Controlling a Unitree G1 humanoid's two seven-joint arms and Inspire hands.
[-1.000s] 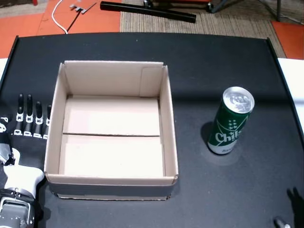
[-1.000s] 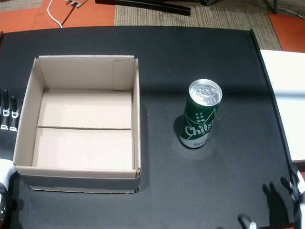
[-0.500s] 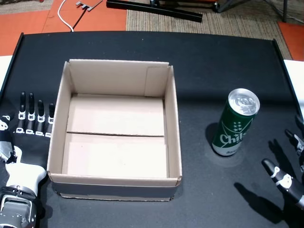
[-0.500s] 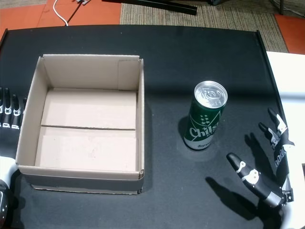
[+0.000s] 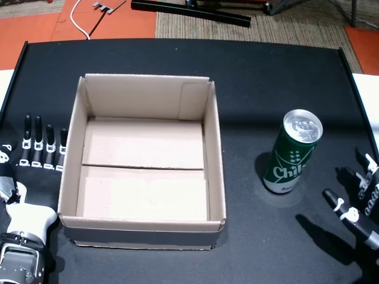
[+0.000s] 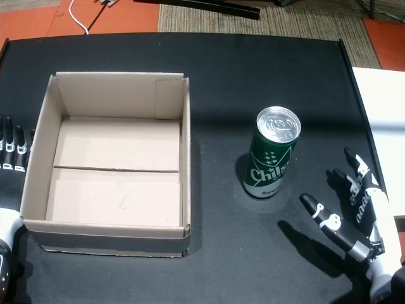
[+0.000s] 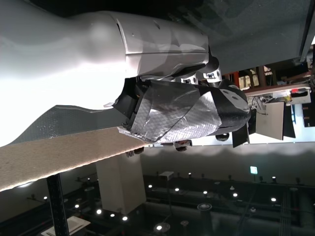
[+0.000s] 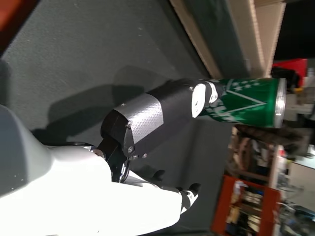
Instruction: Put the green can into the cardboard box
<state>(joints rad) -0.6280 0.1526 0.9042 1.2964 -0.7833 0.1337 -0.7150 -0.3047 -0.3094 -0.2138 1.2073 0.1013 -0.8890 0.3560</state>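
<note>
The green can [image 5: 293, 152] [image 6: 271, 152] stands upright on the black table, right of the cardboard box [image 5: 77, 219] [image 6: 185, 152], which is open at the top with nothing inside. My right hand [image 5: 360, 208] [image 6: 352, 212] is open at the lower right, fingers spread, a short gap from the can and not touching it. The right wrist view shows its thumb [image 8: 147, 115] stretched toward the can [image 8: 246, 102]. My left hand [image 5: 29, 160] [image 6: 11, 149] hangs open above the table just left of the box; in the left wrist view the hand [image 7: 182, 108] holds nothing.
The black table [image 5: 249, 77] ends at a raised edge on the right, with a white surface [image 6: 380, 107] beyond. Orange floor, a woven rug and a black bar [image 5: 189, 10] lie behind the table. A white cable [image 5: 80, 23] trails at the back left.
My right hand has come into view from the lower right and moved up toward the can. The can, box and left hand have stayed put.
</note>
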